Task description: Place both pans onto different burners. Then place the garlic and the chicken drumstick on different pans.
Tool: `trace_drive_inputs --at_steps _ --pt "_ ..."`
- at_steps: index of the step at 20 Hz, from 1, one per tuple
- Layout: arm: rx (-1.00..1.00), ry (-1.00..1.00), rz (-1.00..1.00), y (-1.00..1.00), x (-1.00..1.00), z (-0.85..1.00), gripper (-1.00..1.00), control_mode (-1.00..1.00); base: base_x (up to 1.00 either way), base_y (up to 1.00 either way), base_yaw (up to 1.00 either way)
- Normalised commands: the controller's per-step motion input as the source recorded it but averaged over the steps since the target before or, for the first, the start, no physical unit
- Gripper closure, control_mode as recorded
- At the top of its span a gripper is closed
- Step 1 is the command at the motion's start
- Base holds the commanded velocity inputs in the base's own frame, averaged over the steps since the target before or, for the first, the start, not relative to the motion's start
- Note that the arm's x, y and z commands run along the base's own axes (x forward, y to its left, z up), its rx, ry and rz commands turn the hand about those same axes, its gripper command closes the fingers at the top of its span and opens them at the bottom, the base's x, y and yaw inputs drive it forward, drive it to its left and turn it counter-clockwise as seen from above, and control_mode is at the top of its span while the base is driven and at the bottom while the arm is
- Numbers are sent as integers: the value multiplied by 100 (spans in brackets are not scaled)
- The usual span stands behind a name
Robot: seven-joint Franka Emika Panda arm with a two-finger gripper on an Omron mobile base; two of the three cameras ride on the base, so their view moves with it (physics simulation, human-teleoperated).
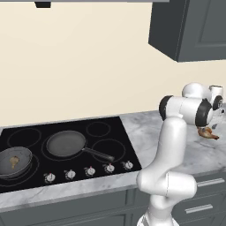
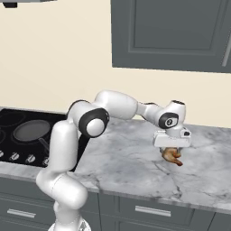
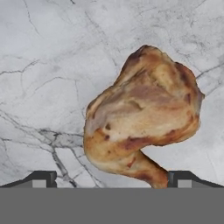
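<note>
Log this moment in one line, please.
pans on burners | garlic in deeper pan | tool open over drumstick on counter

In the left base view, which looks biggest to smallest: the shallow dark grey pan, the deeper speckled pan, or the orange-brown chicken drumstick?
1. Shallow dark grey pan.
2. Deeper speckled pan: cut by the picture's edge, so this rank is unsure.
3. Orange-brown chicken drumstick, partly hidden behind the arm.

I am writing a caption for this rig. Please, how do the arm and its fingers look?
The arm is glossy white, made of rounded tube segments, with dark grey to black round caps at the joints. The hand is a white boxy block. The gripper ends in two small dark fingers with lighter grey pads. I see no cables, but small dark markings on the wrist and base.
</note>
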Motion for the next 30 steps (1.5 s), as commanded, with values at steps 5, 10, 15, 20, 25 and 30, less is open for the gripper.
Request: trace_drive_inputs --at_steps 5,10,15,20,25,30 --pt "0 0 1 0 0 -20 -100 -100 0 0 0" --pt "0 0 1 0 0 -9 -100 -100 0 0 0" --pt "1 0 2 0 0 -10 -100 -100 0 0 0" --pt "0 0 2 0 0 -14 -100 -100 0 0 0" --pt "1 0 3 0 0 -15 -100 -100 0 0 0" --pt "0 0 5 -4 0 -20 -100 -100 0 0 0"
